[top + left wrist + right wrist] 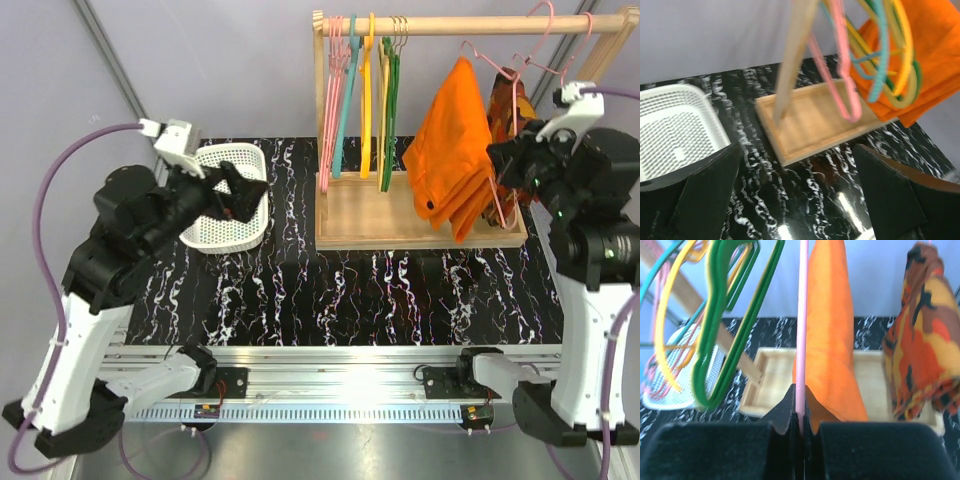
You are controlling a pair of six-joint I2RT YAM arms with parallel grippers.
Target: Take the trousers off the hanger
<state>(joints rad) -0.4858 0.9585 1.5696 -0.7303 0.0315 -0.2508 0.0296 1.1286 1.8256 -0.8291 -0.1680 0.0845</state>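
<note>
The right end effector (800,426) is shut tight on the thin pink wire of the hanger (802,315); the trousers (455,150) hang over it at about 2 o'clock above the bench (400,290), under the wooden rail (450,25); the left end effector (238,190) is wide open and holds nothing, near the white basket (225,235) at 10 o'clock. I think the right one should hold steady; the left should pinch plenty of soft cloth and pull slowly.

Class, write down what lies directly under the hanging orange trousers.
The rack's wooden base lies under the trousers; in the top view their hem hides part of it. The bar of the hanger they drape over is covered by cloth.
</note>
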